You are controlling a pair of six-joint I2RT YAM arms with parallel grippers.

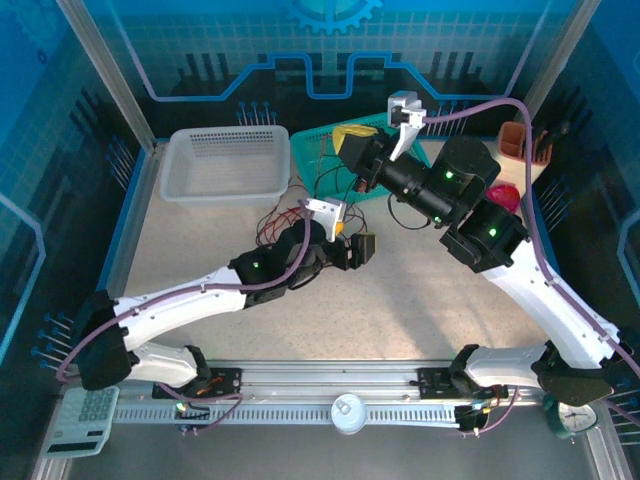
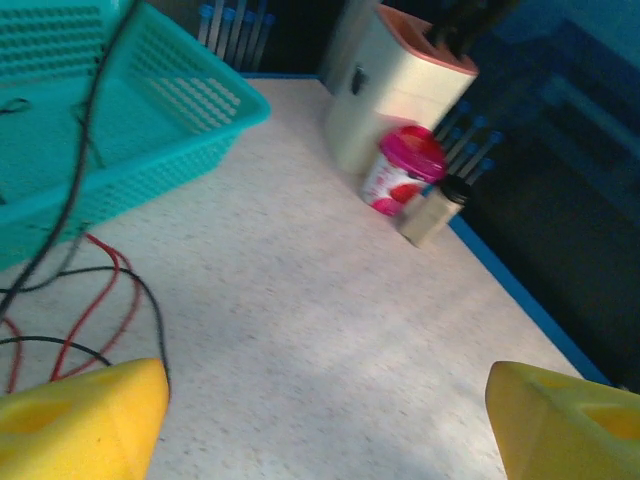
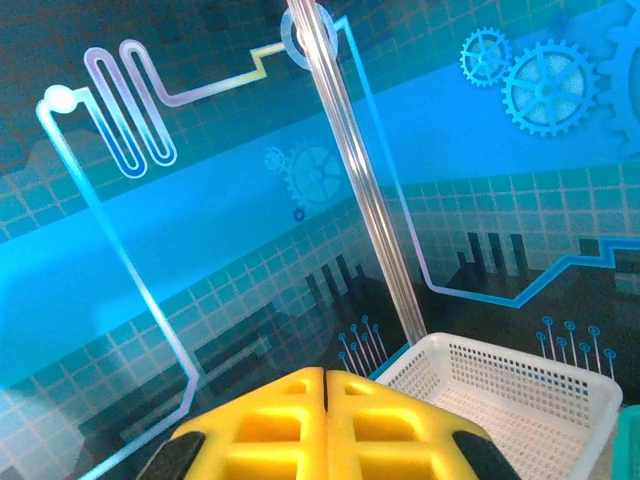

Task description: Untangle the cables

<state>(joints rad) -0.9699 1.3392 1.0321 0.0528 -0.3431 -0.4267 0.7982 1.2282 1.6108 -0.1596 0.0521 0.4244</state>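
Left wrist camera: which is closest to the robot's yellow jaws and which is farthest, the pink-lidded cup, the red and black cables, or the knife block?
From the left gripper:
1. The red and black cables, on the table at the left, right beside one jaw.
2. The pink-lidded cup, farther back on the right.
3. The knife block, just behind the cup.

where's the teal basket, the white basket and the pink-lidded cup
teal basket (image 2: 150,140), left wrist view, mesh side wall
white basket (image 1: 225,172), top external view, bare floor
pink-lidded cup (image 2: 412,155), left wrist view, pink lid
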